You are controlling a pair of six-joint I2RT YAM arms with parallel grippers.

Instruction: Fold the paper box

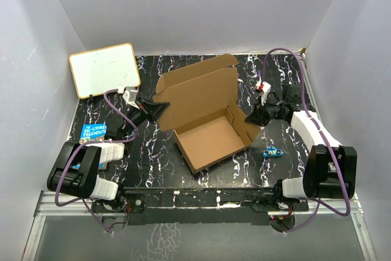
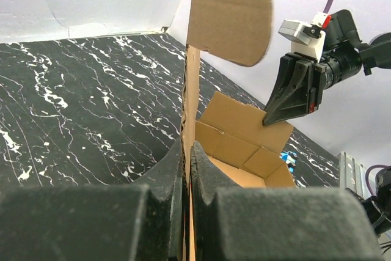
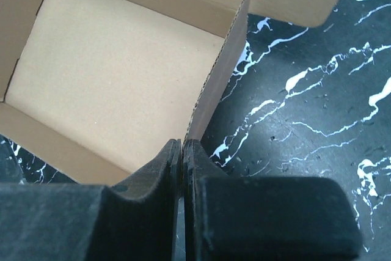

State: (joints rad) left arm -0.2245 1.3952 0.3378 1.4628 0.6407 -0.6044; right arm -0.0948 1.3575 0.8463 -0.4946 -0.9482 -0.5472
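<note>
The paper box [image 1: 211, 142] is a brown cardboard mailer in the middle of the black marbled table, with its shallow tray formed and its lid [image 1: 195, 93] leaning up at the back. My left gripper [image 1: 160, 109] is shut on the lid's left edge. In the left wrist view the cardboard sheet [image 2: 190, 90] runs straight up from between the closed fingers [image 2: 165, 175]. My right gripper [image 1: 250, 118] is shut on the tray's right side wall. In the right wrist view that wall's edge [image 3: 220, 84] leaves the pinched fingertips [image 3: 201, 157], and the tray floor [image 3: 110, 71] lies to the left.
A white board with a tan frame [image 1: 104, 69] lies at the back left. A blue book [image 1: 93, 131] sits beside the left arm. A small blue toy car [image 1: 272, 151] stands on the table just right of the box, near the right arm.
</note>
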